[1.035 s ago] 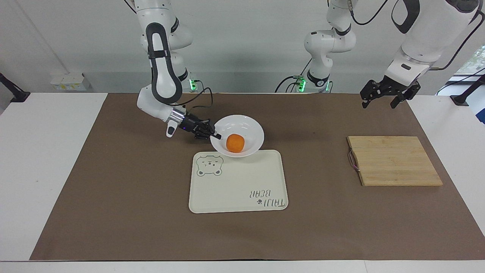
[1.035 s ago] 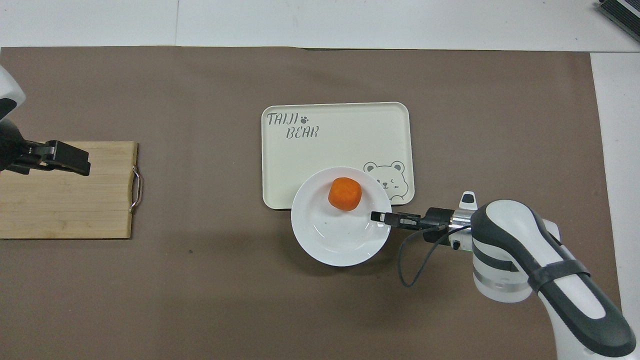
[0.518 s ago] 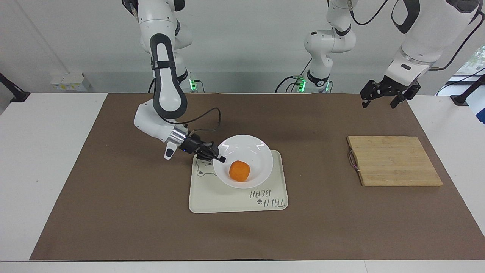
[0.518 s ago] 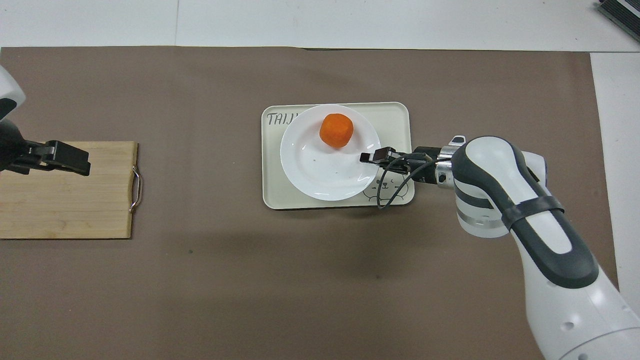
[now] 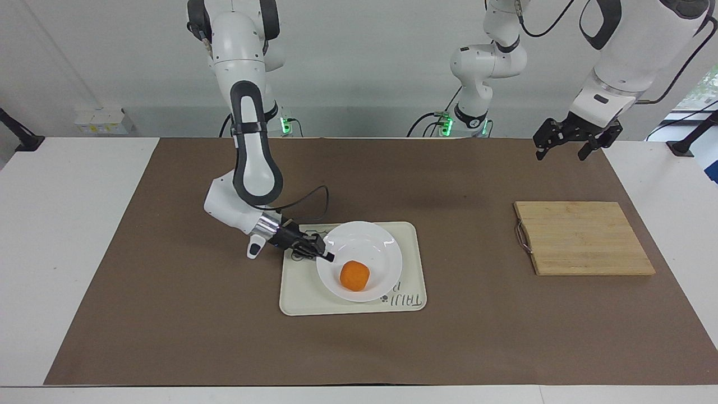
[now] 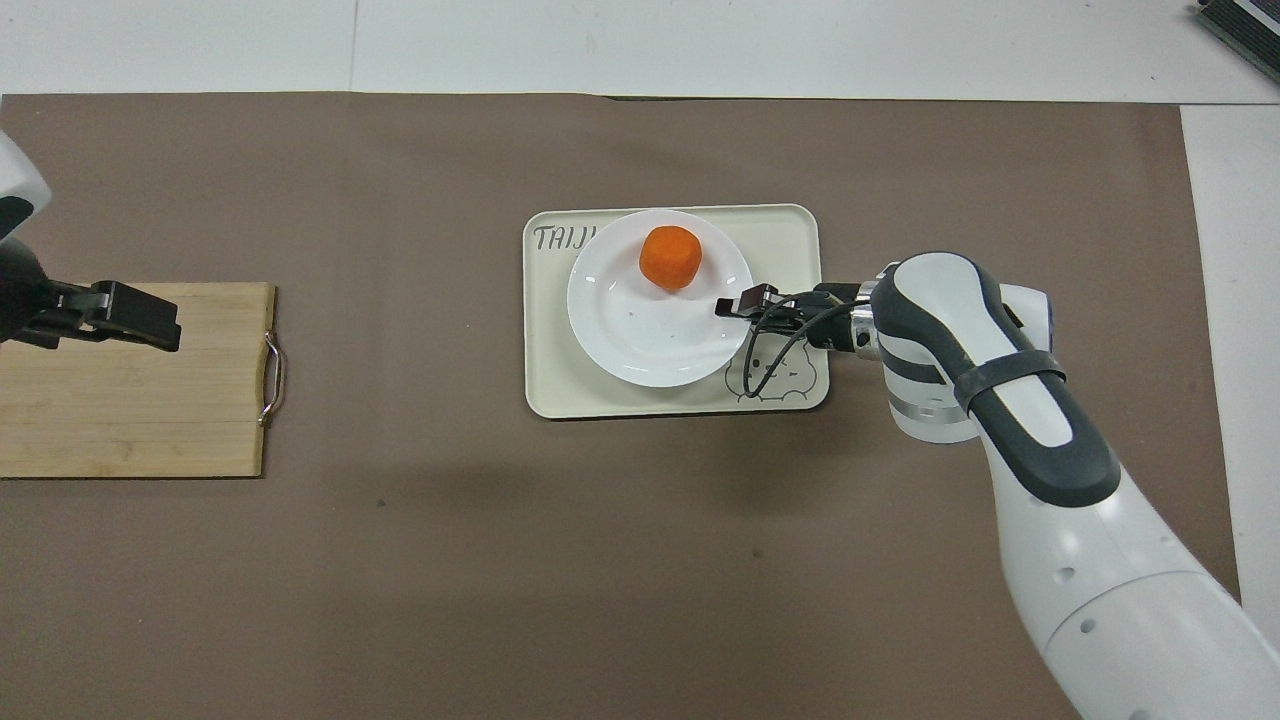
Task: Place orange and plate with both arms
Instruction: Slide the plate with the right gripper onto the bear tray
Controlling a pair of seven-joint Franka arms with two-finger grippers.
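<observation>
Plate (image 5: 359,261) is seen at frame centre, resting on or just over the cream tray (image 5: 305,294); contact with the tray cannot be judged for certain. Orange (image 5: 354,275) is carried inside the plate, toward its lower edge in the facing view, upper edge in the overhead view.

Right tool (image 5: 324,255) is pressed together on the plate's rim, at the rim's left side in the facing view; the rim is pinched edge-on between the fingertips. Left tool (image 5: 566,141) is held spread at upper right of the facing frame, over the counter above the wooden board (image 5: 583,238); that arm waits.

Handling, as judged:
- Plate is taken to be stiff, glossy and likely breakable. A one-sided rim pinch is expected to let it tilt or slip, so it should be kept level and set down gently.
- The raised rim is judged the only practical place to take hold.
- Orange is taken to be light, firm and round. It is free to roll in the shallow dish and could be tipped out by a slope. If lifted alone, it would best be gripped across its middle.

Brown mat (image 5: 168,314) is noted under everything.
</observation>
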